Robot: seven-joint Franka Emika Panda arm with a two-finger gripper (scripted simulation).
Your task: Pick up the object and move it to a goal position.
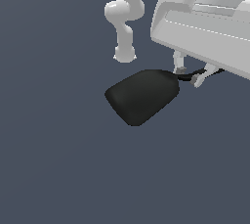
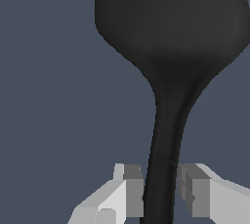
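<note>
1. We see a matte black spatula (image 1: 141, 96) against a plain slate-blue background, with its wide rounded blade pointing toward the exterior view's left.
2. Its thin handle runs toward the exterior view's right and passes between the two pale fingers of the end effector (image 1: 192, 75).
3. In the wrist view, the spatula (image 2: 168, 47) fills most of the frame, its blade broad at the far end and its handle narrowing toward the camera.
4. The end effector (image 2: 161, 193) has a finger on each side of the handle. One grey pad (image 2: 133, 191) touches it, while the other sits just beside it.
5. We read the end effector as open around the handle, not yet gripping the spatula.
6. The white arm (image 1: 124, 17) rises behind the blade in the exterior view, with a bulky white housing above the fingers.
7. We cannot tell whether the spatula rests on the bench or hangs above it.
</note>
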